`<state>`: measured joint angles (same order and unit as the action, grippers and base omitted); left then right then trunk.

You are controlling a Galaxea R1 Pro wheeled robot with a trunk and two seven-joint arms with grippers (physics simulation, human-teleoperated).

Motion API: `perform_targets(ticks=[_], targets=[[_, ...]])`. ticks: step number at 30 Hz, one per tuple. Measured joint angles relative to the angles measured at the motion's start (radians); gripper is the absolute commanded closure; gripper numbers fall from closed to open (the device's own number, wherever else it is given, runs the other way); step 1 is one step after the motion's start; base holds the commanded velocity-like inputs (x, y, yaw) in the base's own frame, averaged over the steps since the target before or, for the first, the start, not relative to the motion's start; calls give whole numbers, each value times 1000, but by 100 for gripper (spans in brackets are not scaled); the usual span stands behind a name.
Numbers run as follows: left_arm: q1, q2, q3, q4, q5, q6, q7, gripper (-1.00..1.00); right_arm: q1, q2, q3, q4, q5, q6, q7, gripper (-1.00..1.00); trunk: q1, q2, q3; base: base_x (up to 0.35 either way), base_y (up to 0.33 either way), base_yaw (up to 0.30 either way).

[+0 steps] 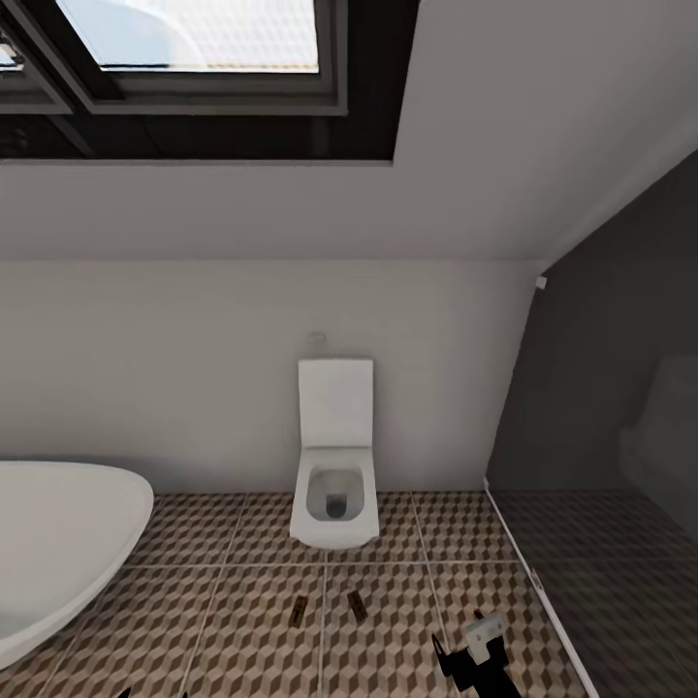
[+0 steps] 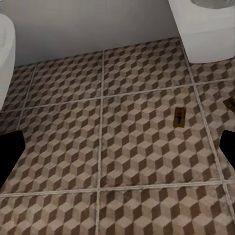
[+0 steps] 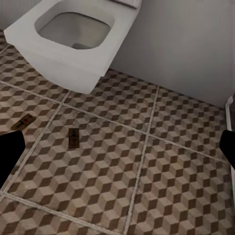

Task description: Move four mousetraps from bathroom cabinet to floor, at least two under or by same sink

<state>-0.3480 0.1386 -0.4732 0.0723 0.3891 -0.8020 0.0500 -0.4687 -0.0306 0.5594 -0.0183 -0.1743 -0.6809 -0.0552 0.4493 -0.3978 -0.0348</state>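
Note:
Two mousetraps lie flat on the cube-patterned bathroom floor (image 1: 242,620) in front of the toilet, one to the left (image 1: 300,611) and one to the right (image 1: 358,605). The left wrist view has the left mousetrap (image 2: 179,116) ahead and the right mousetrap (image 2: 230,103) at its edge. My left gripper (image 2: 117,152) hangs open above the tiles and holds nothing. My right gripper (image 1: 475,651) is low at the right, open (image 3: 117,152) and empty, with the right mousetrap (image 3: 73,138) and the left mousetrap (image 3: 23,121) ahead of it. The cabinet, the sink and the other mousetraps are out of view.
A white toilet (image 1: 334,485) stands against the back wall, just beyond the traps. The white oval bathtub (image 1: 58,543) fills the left side. A dark glass partition (image 1: 601,436) with a pale floor strip bounds the right. A window (image 1: 194,48) sits high above.

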Motion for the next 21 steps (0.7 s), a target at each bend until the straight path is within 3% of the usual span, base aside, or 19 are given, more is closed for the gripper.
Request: perform_targets(ticks=[4, 12, 21], targets=[[2, -3, 0, 0, -1, -1, -1, -100, 0, 0, 0, 0, 0, 0, 0, -100, 0, 0, 6, 0, 0, 0], [11, -42, -1, 0, -2, 0, 0, -100, 0, 0, 0, 0, 0, 0, 0, -100, 0, 0, 12, 0, 0, 0], [15, -52, 0, 0, -1, 1, 0, -100, 0, 0, -1, -1, 0, 16, -1, -100, 0, 0, 12, 0, 0, 0]])
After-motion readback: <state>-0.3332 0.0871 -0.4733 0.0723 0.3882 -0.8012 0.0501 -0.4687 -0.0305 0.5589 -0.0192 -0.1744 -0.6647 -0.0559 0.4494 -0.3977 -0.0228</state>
